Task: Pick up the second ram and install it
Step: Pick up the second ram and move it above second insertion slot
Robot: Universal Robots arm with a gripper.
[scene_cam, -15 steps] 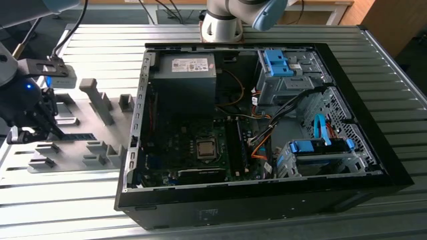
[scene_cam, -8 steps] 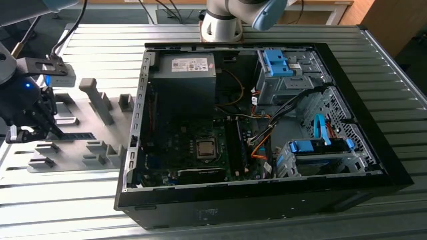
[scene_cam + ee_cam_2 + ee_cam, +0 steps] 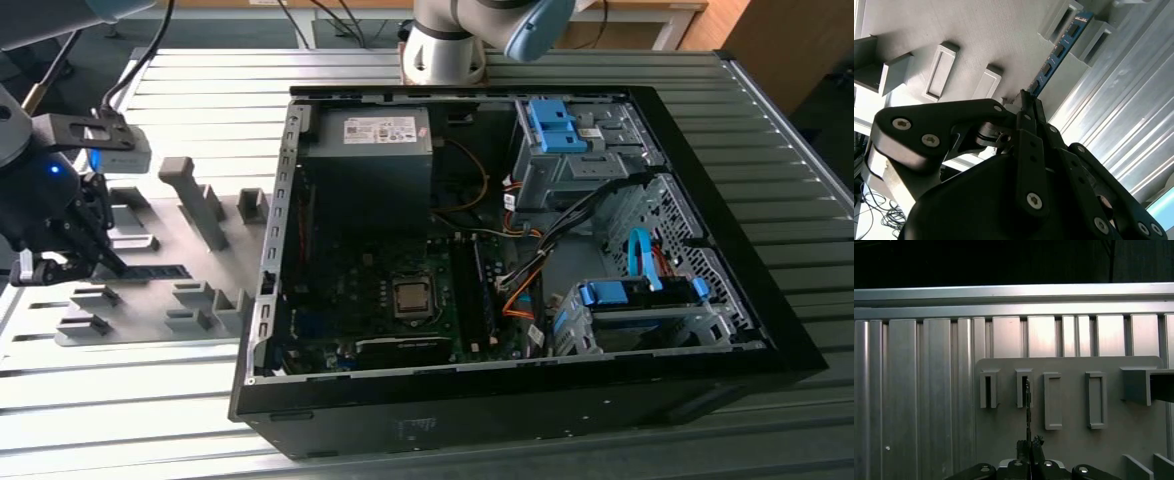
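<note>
The second ram [image 3: 1056, 55] is a thin blue-green stick with black chips, held on edge above the grey fixture plate [image 3: 147, 300]. Its far end is in the air above the grey fixture blocks [image 3: 1094, 35]. My gripper [image 3: 1026, 102] is shut on the near end of the stick. In the first wrist view the second ram [image 3: 1028, 407] shows edge-on, running from over a fixture block down to my gripper [image 3: 1029, 444]. In the exterior view my gripper [image 3: 104, 265] hangs over the plate at that view's left, with the second ram [image 3: 160, 270] a dark strip beside it.
An open black computer case [image 3: 747, 300] lies at the exterior view's right of the plate, with the motherboard and its long black slots [image 3: 470, 285] inside. Several grey fixture blocks [image 3: 200, 205] rise from the plate. The ribbed metal table [image 3: 134, 410] lies all around.
</note>
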